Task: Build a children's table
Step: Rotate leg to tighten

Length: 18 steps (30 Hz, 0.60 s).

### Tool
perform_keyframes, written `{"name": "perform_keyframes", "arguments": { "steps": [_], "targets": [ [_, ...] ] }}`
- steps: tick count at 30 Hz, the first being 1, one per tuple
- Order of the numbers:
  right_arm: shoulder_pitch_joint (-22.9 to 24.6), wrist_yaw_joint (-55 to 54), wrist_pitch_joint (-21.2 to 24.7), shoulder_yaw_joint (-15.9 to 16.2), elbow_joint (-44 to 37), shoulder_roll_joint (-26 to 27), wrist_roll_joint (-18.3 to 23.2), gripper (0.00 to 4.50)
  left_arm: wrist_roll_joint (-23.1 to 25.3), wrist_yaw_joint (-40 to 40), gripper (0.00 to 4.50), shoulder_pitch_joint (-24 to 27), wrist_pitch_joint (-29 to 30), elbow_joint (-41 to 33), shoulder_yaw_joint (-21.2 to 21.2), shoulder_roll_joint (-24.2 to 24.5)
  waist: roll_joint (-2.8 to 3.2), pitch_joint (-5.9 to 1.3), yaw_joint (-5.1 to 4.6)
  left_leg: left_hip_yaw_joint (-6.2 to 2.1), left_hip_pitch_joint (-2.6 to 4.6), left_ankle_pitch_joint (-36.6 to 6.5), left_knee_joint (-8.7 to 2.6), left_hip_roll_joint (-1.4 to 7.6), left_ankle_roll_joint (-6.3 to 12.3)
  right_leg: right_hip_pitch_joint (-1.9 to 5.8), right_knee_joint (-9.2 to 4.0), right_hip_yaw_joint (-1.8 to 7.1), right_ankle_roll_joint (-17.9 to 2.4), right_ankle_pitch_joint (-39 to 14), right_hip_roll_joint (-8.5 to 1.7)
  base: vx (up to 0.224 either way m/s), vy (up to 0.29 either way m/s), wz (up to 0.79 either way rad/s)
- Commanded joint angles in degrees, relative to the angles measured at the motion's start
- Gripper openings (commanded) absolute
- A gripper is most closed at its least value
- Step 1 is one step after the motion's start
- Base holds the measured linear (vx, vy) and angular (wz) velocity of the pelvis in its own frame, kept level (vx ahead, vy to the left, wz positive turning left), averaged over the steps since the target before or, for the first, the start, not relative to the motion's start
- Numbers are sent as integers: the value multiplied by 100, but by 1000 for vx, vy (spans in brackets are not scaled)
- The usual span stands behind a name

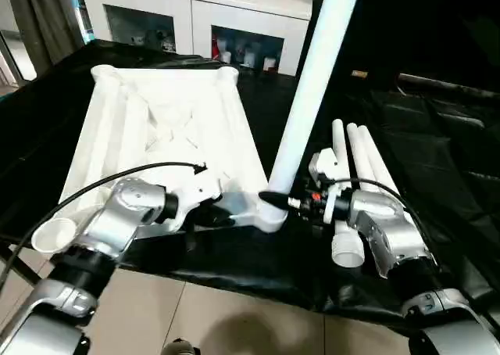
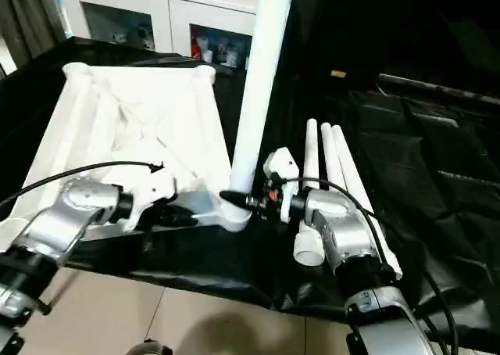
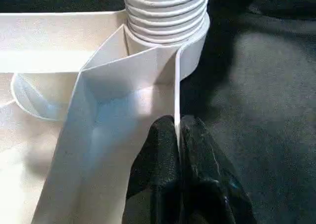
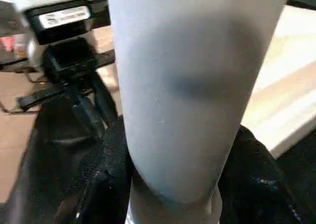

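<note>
Nearest us, our left gripper (image 3: 177,135) is pinched tight on the thin edge wall of the upturned tabletop (image 1: 168,128). Our right gripper (image 1: 273,200) clasps the upright leg (image 1: 312,81) standing in the near corner socket (image 3: 170,17). Three spare legs (image 1: 359,159) lie beyond.

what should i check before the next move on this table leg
1. Left hand pinched on the tabletop edge rib: ok.
2. Right hand clamped around the upright leg near its base: ok.
3. Leg standing in the near corner socket: ok.
4. Leg fully seated: cannot tell; threads still show above the socket.
5. Leg plumb: not ok, it leans.
6. Three spare legs lying beside the right arm: ok.
</note>
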Motion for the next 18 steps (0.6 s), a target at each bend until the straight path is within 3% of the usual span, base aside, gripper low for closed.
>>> {"name": "perform_keyframes", "arguments": {
  "steps": [1, 11, 15, 18],
  "targets": [
    [451, 138, 225, 398, 636, -200, -385, 189, -416, -333, 0, -84, -256, -425, 85, -52, 75, -275, -20, -150, 233, -2236, -478, 232, -298, 34, -552, 229, -1074, -1565, -408, 0, 0, 0],
    [411, -126, -50, 267, 985, -106, -511, 189, -344, -287, 0, -148, -264, -297, 166, -81, 67, -259, -29, -171, 265, -2573, -501, 231, -369, 10, -604, 237, -1042, -1938, -427, 0, 0, 0],
    [185, -984, -96, -30, 1337, 48, -504, 189, -296, -116, 0, -199, -156, -238, 218, -149, 61, -237, -72, -202, 267, -2826, -524, 225, -457, -6, -632, 231, -986, -2316, -436, 0, 0, 0],
    [-8, -1627, -125, -205, 1570, 173, -499, 189, -228, 154, 0, -291, -4, -144, 285, -243, 54, -230, -159, -252, 265, -3108, -539, 215, -576, -22, -670, 204, -847, -2810, -453, 0, 0, 0]
  ]
}}
